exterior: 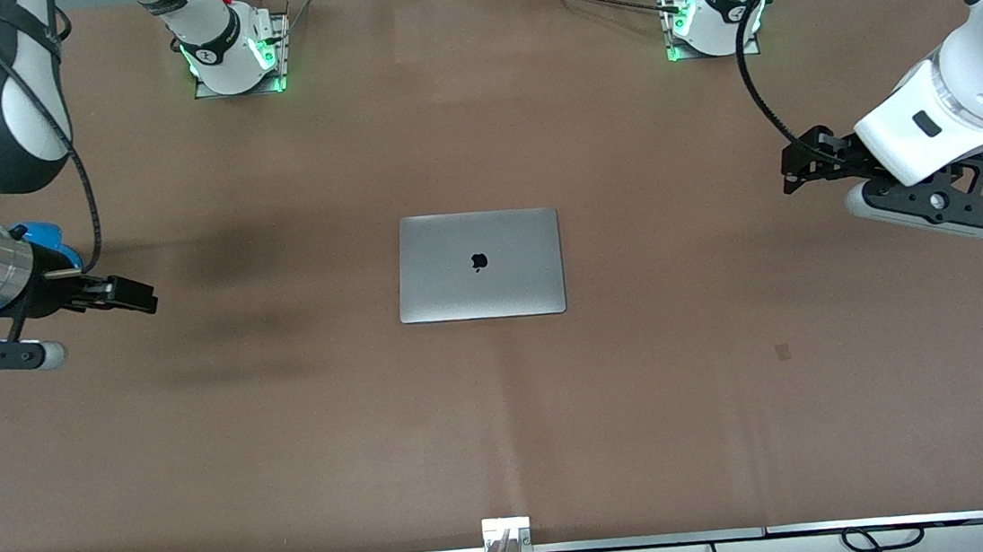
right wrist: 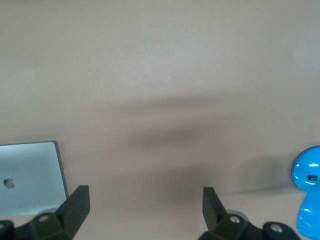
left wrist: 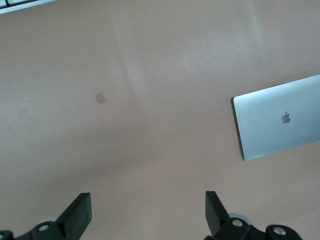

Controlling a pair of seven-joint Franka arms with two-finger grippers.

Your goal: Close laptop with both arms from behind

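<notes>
Closed MacBook (exterior: 479, 265) flat on table (exterior: 289, 422), midway between wide-open left gripper (exterior: 792, 168) and wide-open right gripper (exterior: 133, 297), equally near both.

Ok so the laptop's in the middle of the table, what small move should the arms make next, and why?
Probably none toward the laptop: its lid already lies flat and shut, logo up, so the closing looks done. The left gripper hangs open over bare table toward the left arm's end, the right gripper likewise open toward the right arm's end, both apart from it. I would just ease both arms back toward their bases.
</notes>
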